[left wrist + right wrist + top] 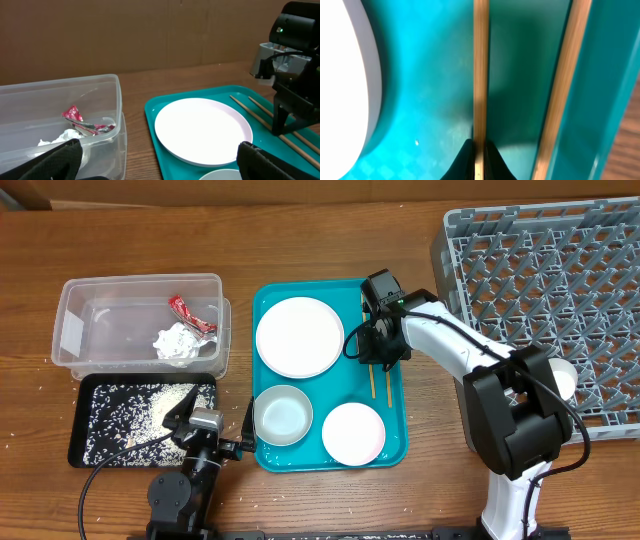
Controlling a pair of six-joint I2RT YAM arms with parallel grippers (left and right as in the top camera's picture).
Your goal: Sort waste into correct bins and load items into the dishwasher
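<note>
Overhead view: red wrapper (190, 313) and tissue (176, 343) lie in the clear tub (68, 330), rice (140, 412) in the black tray (75, 450). Plates (299, 336), bowl (282, 415) and chopsticks (372, 383) sit on the teal tray (395, 425), not yet racked. The right gripper (378, 358) pinches one chopstick; the left gripper (212, 420) hangs spread.

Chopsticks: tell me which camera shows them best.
Right wrist. The chopsticks fill the frame side by side on the teal tray, with the right gripper and its fingers pinching one. Overhead hides much of them under the right gripper; left wrist shows them small, partly behind it.
</note>
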